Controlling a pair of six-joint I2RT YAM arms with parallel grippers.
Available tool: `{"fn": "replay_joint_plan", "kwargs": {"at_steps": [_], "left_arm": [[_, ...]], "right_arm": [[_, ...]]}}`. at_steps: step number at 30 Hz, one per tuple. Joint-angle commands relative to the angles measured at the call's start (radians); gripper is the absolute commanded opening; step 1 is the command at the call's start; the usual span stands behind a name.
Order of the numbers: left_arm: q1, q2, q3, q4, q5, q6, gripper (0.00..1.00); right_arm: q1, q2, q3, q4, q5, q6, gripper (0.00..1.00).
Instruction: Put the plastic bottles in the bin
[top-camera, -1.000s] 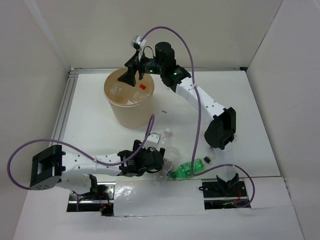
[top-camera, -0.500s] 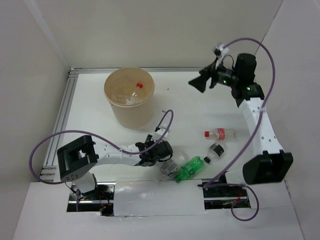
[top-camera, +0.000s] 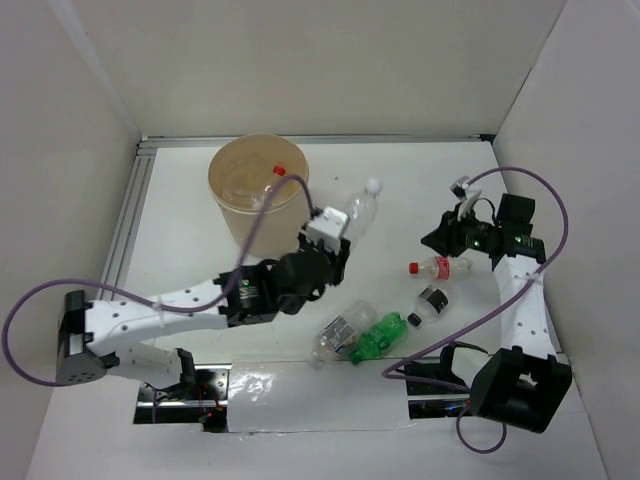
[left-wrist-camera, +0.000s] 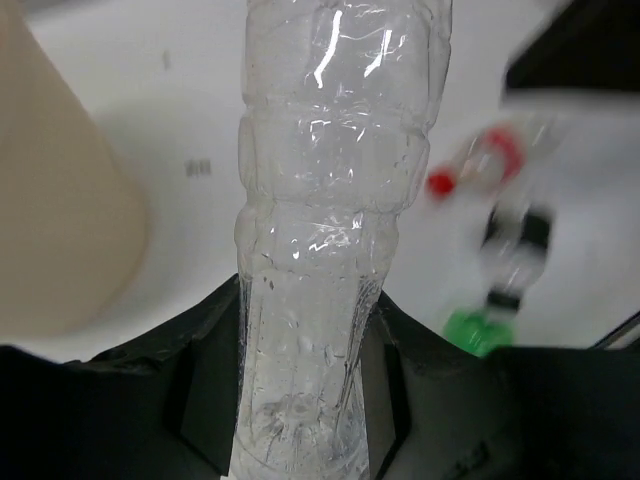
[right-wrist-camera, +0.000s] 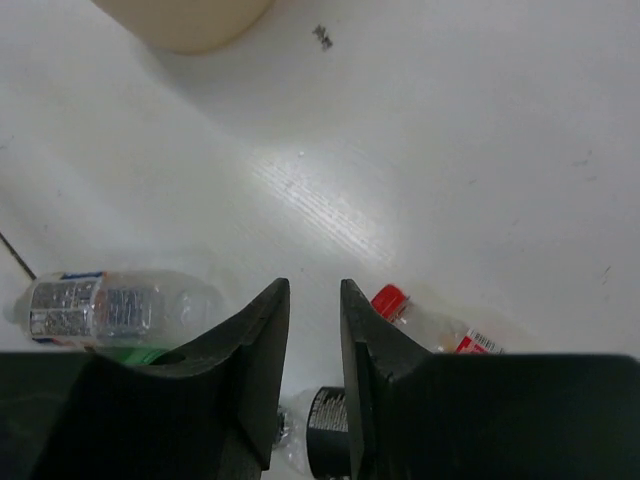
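Observation:
My left gripper (top-camera: 328, 243) is shut on a clear, white-capped plastic bottle (top-camera: 360, 212) and holds it in the air just right of the bin (top-camera: 232, 216). In the left wrist view the bottle (left-wrist-camera: 335, 190) rises from between my jaws, with the bin wall (left-wrist-camera: 60, 200) at the left. The bin holds a red-capped bottle (top-camera: 272, 180). My right gripper (top-camera: 440, 238) is empty, its jaws a narrow gap apart, just above a red-capped bottle (top-camera: 441, 267), which also shows in the right wrist view (right-wrist-camera: 432, 326). A black-capped bottle (top-camera: 429, 303), a green bottle (top-camera: 381, 335) and a silver-labelled clear bottle (top-camera: 337, 335) lie on the table.
White walls close in the table on the left, back and right. A metal rail (top-camera: 128, 225) runs along the left edge. The right wrist view shows the bin's base (right-wrist-camera: 185, 20), the silver-labelled bottle (right-wrist-camera: 110, 305) and the black-capped bottle (right-wrist-camera: 326, 418).
My left gripper has lifted the clear bottle from the front of the table up towards the bin. My right arm has swung from the bin to the right, then down over the red-capped bottle.

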Motion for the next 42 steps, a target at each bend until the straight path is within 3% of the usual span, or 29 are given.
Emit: {"fn": "replay_joint_plan", "kwargs": {"at_steps": [1, 4, 6, 9, 13, 16, 18, 22, 27, 30, 33, 36, 42], "left_arm": [[0.056, -0.098, 0.116, 0.231, -0.126, 0.201, 0.12], [0.152, -0.135, 0.119, 0.378, -0.168, 0.267, 0.12], [0.256, -0.135, 0.119, 0.451, -0.197, 0.282, 0.14], [0.369, -0.103, 0.141, 0.383, -0.186, 0.209, 0.15], [0.534, -0.026, 0.161, 0.348, -0.174, 0.149, 0.23], [0.62, 0.061, 0.223, 0.252, -0.107, 0.092, 0.61], [0.643, 0.098, 0.275, 0.21, -0.077, 0.081, 0.91], [0.654, 0.109, 0.299, 0.201, -0.022, 0.127, 1.0], [0.567, -0.019, 0.259, 0.228, 0.027, 0.225, 1.0], [0.446, -0.106, 0.184, 0.193, 0.097, 0.301, 1.0], [0.313, -0.205, 0.084, 0.106, 0.165, 0.289, 0.98], [0.173, -0.238, -0.017, -0.011, 0.181, 0.189, 0.98], [-0.039, -0.215, -0.229, -0.051, 0.184, -0.059, 0.98]], "right_arm": [[-0.03, -0.063, -0.053, -0.056, -0.04, -0.093, 0.34], [-0.039, -0.075, -0.067, -0.056, -0.04, -0.11, 0.46], [-0.039, -0.075, -0.067, -0.056, -0.02, -0.123, 0.61], [-0.039, -0.064, -0.058, -0.056, 0.003, -0.168, 0.77], [-0.039, -0.044, -0.035, -0.075, 0.055, -0.217, 0.89], [-0.039, -0.044, 0.007, -0.12, 0.065, -0.297, 1.0], [-0.039, -0.044, 0.034, -0.153, 0.077, -0.358, 1.0], [-0.039, 0.006, 0.071, -0.28, 0.131, -0.591, 1.0], [-0.039, 0.078, 0.064, -0.442, 0.216, -0.988, 1.0], [-0.039, 0.101, -0.019, -0.399, 0.288, -1.102, 1.0], [0.008, 0.137, -0.101, -0.255, 0.374, -1.09, 1.0], [0.042, 0.186, -0.134, -0.125, 0.414, -1.026, 1.0], [0.117, 0.296, -0.165, 0.043, 0.517, -0.932, 0.95]]}}
